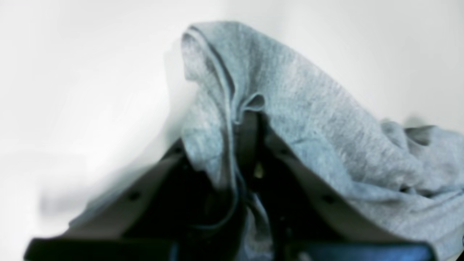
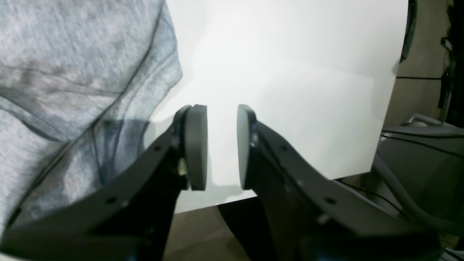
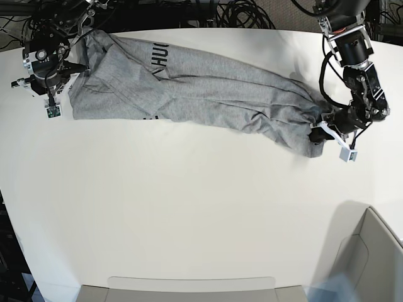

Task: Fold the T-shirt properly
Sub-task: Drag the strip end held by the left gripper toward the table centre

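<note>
While the T-shirt [image 3: 189,88] lies stretched in a long, rumpled band across the white table [image 3: 189,214], I hold one end of it in my left gripper [image 1: 250,119]. My left jaws are pressed together on a bunched fold of the grey cloth, which rises above the fingertips and drapes down over the left-hand finger, hiding its tip. The rest of the shirt trails away from that pinch towards my other arm. My right gripper [image 2: 222,145] holds nothing: its two flat pads [image 2: 195,145] stand apart with bare table showing in the gap between them. The other end of the shirt lies just beside these jaws, to their left, not touching the pads. Black letters show on the cloth near that end.
</note>
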